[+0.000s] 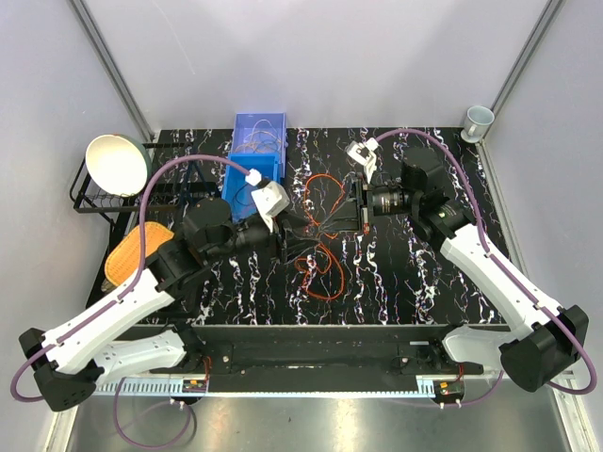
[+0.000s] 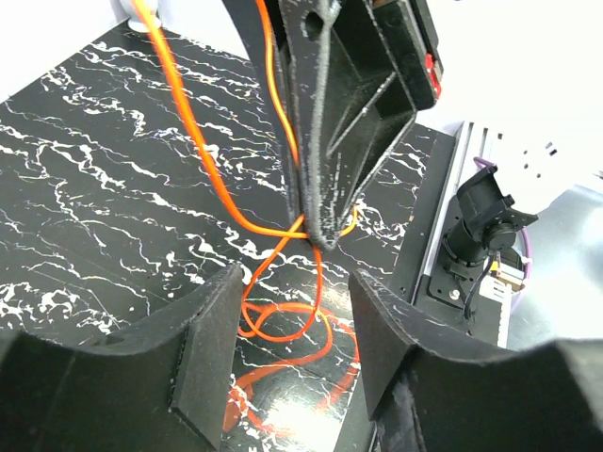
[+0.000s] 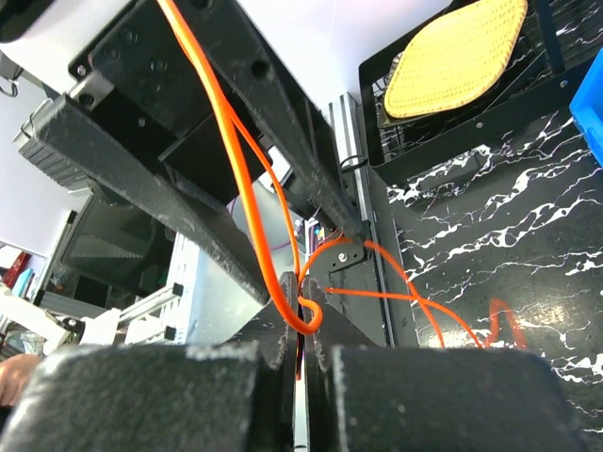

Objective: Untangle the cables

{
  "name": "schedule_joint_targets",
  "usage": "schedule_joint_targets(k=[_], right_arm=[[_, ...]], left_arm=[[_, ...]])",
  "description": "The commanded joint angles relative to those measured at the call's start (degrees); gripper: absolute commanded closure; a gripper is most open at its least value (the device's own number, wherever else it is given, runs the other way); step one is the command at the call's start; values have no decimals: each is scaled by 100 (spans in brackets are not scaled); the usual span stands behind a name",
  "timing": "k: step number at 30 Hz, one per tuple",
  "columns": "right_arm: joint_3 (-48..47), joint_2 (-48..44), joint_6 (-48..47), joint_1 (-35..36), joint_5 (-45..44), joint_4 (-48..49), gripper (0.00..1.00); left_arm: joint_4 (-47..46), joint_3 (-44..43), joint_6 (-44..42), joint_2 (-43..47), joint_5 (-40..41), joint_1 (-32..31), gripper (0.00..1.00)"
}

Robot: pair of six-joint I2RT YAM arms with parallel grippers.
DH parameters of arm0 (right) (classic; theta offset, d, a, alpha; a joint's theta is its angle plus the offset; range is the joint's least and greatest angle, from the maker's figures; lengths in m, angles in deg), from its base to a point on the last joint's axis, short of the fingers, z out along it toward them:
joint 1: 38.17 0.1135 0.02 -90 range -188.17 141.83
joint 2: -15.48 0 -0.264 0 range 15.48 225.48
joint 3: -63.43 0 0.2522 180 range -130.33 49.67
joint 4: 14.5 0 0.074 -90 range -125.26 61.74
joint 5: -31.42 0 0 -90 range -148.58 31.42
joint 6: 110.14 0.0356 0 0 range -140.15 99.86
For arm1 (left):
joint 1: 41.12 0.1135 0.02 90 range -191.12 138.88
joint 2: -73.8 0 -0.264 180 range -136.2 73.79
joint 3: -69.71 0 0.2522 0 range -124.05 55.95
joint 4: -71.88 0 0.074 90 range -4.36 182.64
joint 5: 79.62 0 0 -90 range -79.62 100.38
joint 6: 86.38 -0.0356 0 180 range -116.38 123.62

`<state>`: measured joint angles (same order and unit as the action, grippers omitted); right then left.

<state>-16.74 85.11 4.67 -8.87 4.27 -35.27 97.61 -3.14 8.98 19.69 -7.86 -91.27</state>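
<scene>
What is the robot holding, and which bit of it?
The right hand pinches the orange cable at a small loop. The left hand is open, holding nothing.

Top view overhead, far; wrist views close, opposed, sharing cables [image 2: 188, 122].

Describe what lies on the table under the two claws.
Loose loops of thin orange cables lie on the table. The strands directly under the left claw and right claw are covered from above.
</scene>
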Motion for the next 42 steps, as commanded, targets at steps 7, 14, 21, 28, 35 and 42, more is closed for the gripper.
schedule_joint_targets(k=[7,14,21,28,35,42], right_arm=[[-205,-28,243,23,-115,463,100],[-170,-28,295,23,-106,551,100],[-126,-45,304,23,-150,569,100],[-231,-124,121,23,-1298,-52,36],[-39,-441,93,15,-5136,-1250,17],[787,-1021,409,14,-6056,-1409,14]], left_arm=[[-283,-76,-150,-214,268,-320,54],[-309,-111,-203,-320,602,-469,75],[-353,-50,-211,-267,822,-548,100],[-230,-103,-97,-311,1663,-548,100],[235,-883,-211,-766,2895,-452,100],[552,-1894,78,-1628,2870,575,100]])
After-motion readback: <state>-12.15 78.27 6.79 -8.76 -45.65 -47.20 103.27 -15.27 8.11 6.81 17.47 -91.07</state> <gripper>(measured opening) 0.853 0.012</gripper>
